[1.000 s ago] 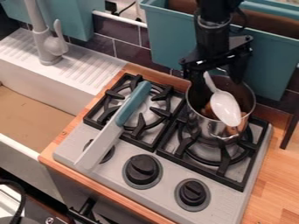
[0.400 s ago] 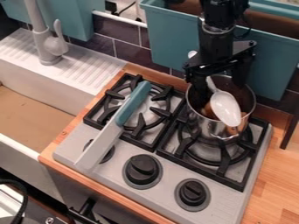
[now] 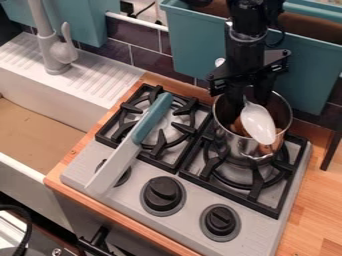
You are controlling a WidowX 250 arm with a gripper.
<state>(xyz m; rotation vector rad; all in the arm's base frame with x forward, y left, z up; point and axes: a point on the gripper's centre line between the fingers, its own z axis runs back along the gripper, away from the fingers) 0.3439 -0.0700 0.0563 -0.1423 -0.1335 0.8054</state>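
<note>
**Square up the black two-finger claw (image 3: 248, 101) around the glossy white spoon (image 3: 258, 123)**

The claw's fingers stand apart at the mouth of the shiny metal pot (image 3: 247, 147); whether either touches the spoon's handle I cannot tell. The spoon's bowl lies just below the claw, tilted over the pot, with something brown (image 3: 238, 127) beneath it.

As I judge it, good work here means centring the handle between the fingers and closing gently, since the smooth, rounded surface could roll or slide. Keep the claw clear of the pot's wall (a nudge might shift the pot on the black metal grate (image 3: 259, 186) below). The flat white utensil with a teal handle (image 3: 152, 119), to the claw's lower left, looks well out of the way.
</note>
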